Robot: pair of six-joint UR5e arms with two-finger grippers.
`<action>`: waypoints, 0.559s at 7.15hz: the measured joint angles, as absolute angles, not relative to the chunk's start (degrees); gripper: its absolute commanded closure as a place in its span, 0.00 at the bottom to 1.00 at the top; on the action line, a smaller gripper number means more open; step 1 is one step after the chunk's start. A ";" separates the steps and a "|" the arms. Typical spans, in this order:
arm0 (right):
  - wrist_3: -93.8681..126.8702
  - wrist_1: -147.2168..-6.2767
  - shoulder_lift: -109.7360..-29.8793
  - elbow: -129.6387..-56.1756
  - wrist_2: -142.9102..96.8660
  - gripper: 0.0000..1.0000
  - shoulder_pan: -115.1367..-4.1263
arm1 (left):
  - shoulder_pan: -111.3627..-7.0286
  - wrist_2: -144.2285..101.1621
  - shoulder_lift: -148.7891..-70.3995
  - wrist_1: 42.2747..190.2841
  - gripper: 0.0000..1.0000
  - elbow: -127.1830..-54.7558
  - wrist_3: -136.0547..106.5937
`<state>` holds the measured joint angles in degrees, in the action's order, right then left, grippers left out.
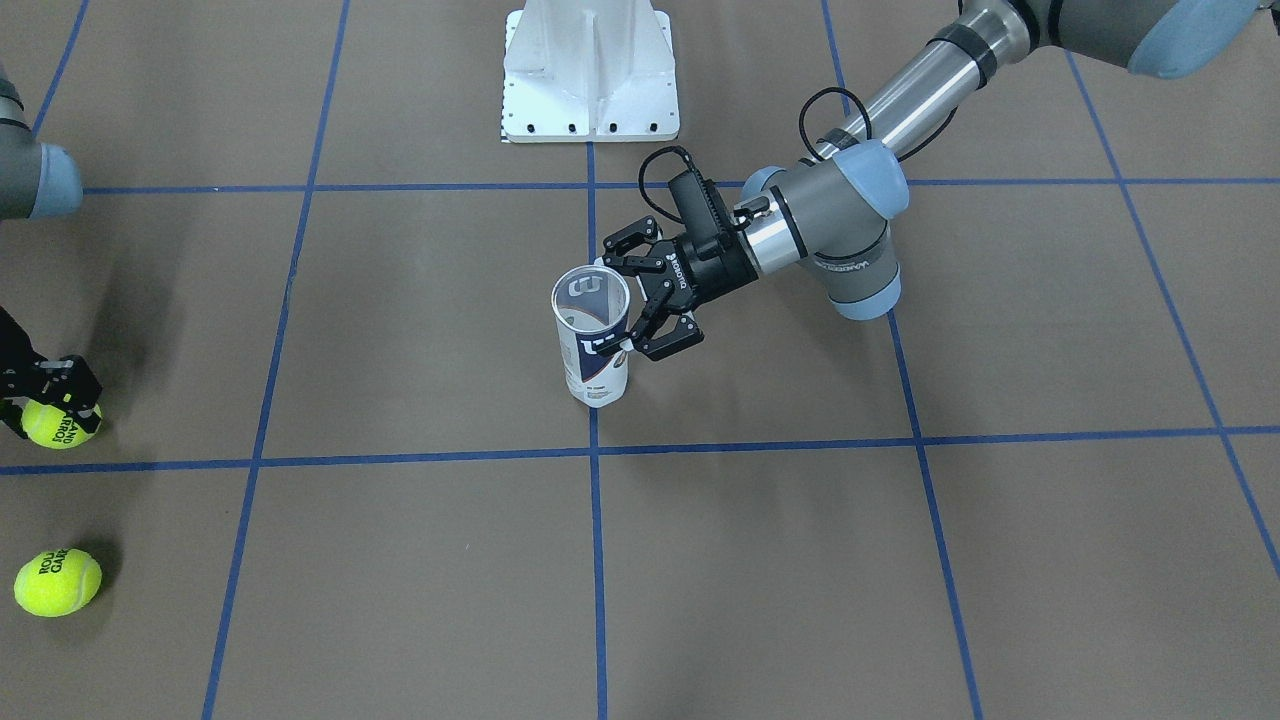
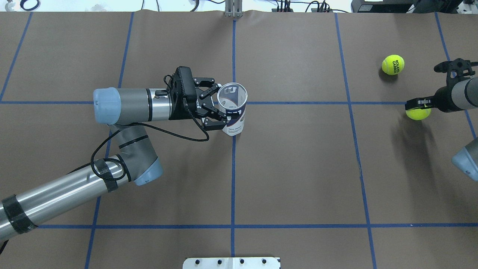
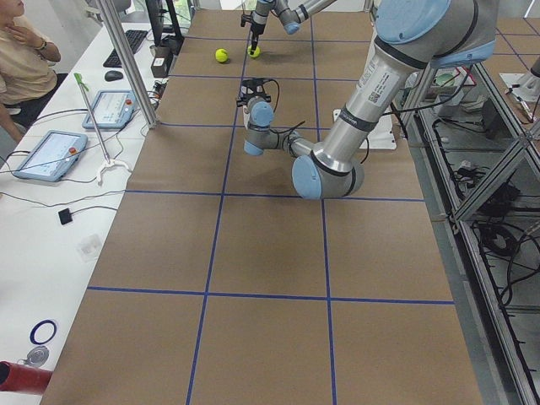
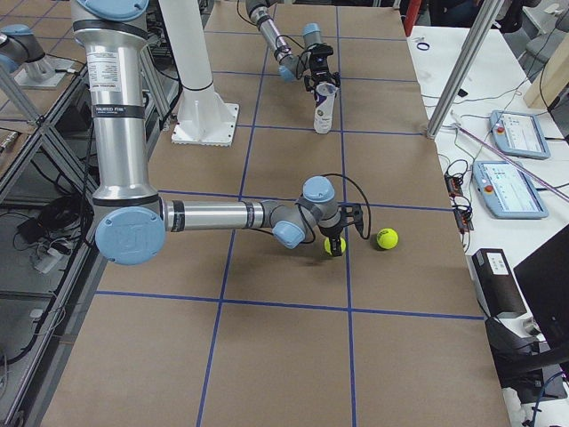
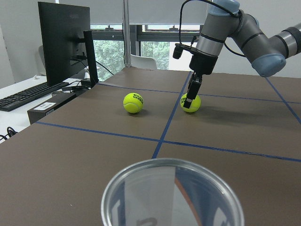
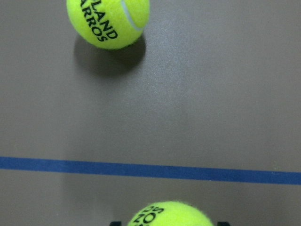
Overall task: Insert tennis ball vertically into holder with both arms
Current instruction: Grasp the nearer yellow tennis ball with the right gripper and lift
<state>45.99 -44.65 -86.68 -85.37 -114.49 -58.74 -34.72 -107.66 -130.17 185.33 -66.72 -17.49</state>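
- While the holder stands upright near the middle of the brown worktop, right on a blue tape line, the left pincer has it between its two black fingers.
- One finger presses on the side of the tube in the front view. The other finger goes round the far side, so this pincer is closed on the holder, up near its top.
- The top of the holder is open. When you look down into it from the left wrist, you see only the clear wall and the navy and white label.
- Far off on the robot's right side, a yellow tennis ball sits on the worktop with the right pincer pointing down at it.
- The tips of that pincer sit very close on both sides of the ball. I cannot tell if they squeeze it.
- A second ball lies near the first one. The two do not touch.
- Both balls are well apart from the holder.
- A white metal base stands at the robot's edge of the worktop.
- Past the balls there is a black monitor and a keyboard on a side desk.
- A person sits by that desk, near two tablets.
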 measured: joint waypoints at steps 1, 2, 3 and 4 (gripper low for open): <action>49.42 -44.93 -84.22 -86.58 -114.70 1.00 -58.66 | -34.72 -107.67 -130.16 185.35 0.17 -66.76 -17.49; 55.42 -45.09 -80.54 -87.33 -114.84 1.00 -58.16 | -34.72 -107.67 -130.17 185.38 0.17 -66.78 -17.49; 62.36 -45.15 -76.27 -87.75 -114.56 1.00 -56.86 | -34.72 -107.67 -130.17 185.44 0.17 -66.79 -17.49; 69.68 -45.21 -72.08 -88.38 -113.44 1.00 -55.12 | -34.72 -107.67 -130.15 185.50 0.17 -66.79 -17.49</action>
